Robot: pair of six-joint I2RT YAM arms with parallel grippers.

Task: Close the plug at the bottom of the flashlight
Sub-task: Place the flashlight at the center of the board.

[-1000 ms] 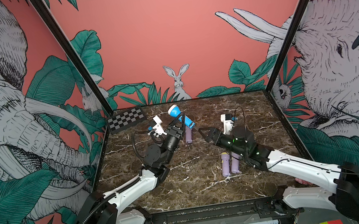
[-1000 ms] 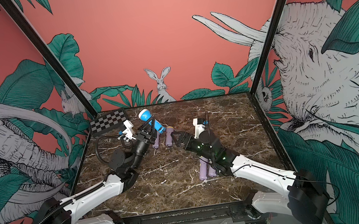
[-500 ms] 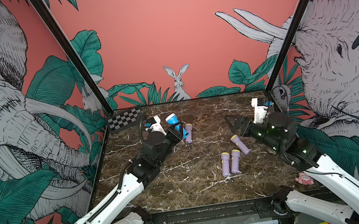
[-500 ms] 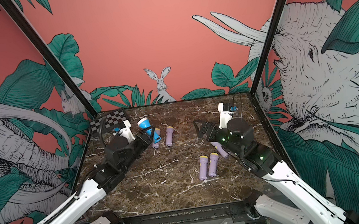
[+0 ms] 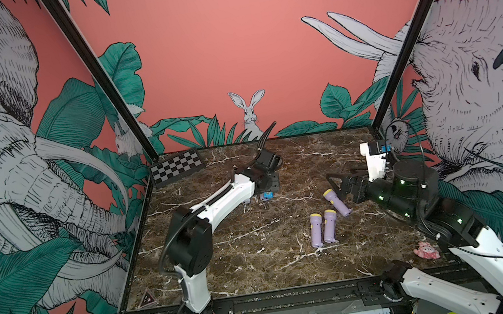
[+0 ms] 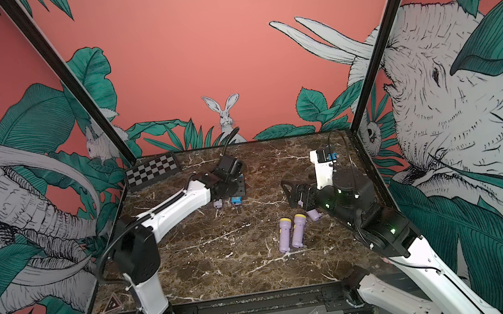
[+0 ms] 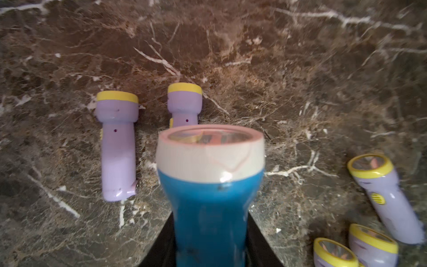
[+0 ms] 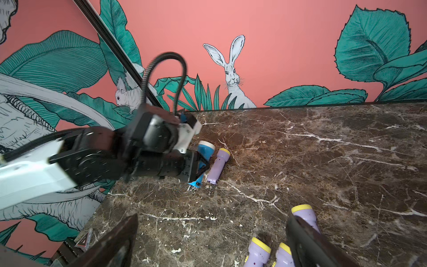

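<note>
A blue flashlight [image 7: 210, 185] with a white head sits between the fingers of my left gripper [image 7: 210, 233], which is shut on its body. In the right wrist view the blue flashlight [image 8: 205, 151] lies low over the marble beside a purple flashlight [image 8: 218, 165]. Its bottom end [image 8: 195, 183] sticks out below the left gripper [image 8: 201, 166]; I cannot tell how the plug sits. In both top views the left gripper [image 5: 266, 189] [image 6: 234, 194] is at the back middle. My right gripper [image 5: 336, 182] [image 8: 208, 240] is open and holds nothing, over the right side.
Several purple flashlights lie on the marble: a pair [image 5: 322, 228] side by side, one [image 5: 337, 202] under the right gripper, two [image 7: 117, 145] [image 7: 184, 104] ahead of the left gripper. A checkerboard [image 5: 176, 167] sits back left. A pink toy [image 5: 426, 250] lies front right.
The left arm has carried the blue flashlight from mid-air down to the back of the table. The right arm has drawn back to the right, its gripper still open.
</note>
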